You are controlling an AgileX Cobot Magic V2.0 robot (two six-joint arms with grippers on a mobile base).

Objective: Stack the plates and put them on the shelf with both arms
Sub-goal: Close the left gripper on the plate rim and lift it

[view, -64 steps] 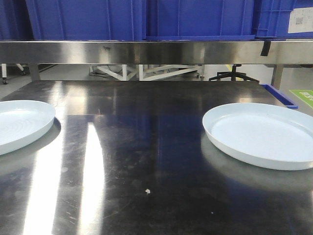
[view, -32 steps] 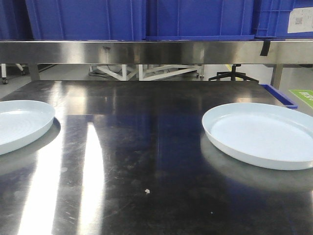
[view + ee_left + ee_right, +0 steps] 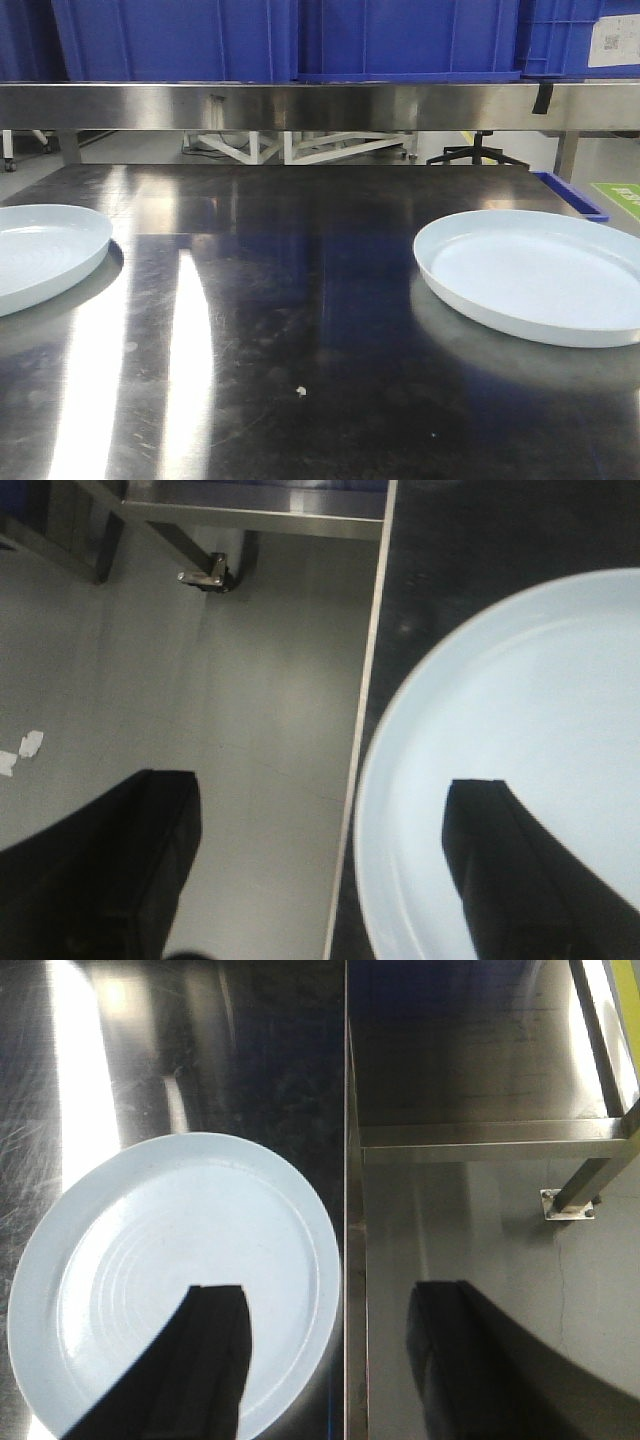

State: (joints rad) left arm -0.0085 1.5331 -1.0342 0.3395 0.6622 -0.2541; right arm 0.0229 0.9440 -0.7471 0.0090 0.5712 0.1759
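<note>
Lying well apart on the table (image 3: 300, 330), the left plate (image 3: 40, 250) and right plate (image 3: 540, 275) look light, stiff and slick; the left tool (image 3: 335, 880) and right tool (image 3: 330, 1360), both spread, straddle their outer rims, the likely place to pinch.

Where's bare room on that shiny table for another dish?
Bare: the wide middle of the dark steel table, between the left pale bluish-white round plate and the matching right plate. Crowded: both side edges.
</note>
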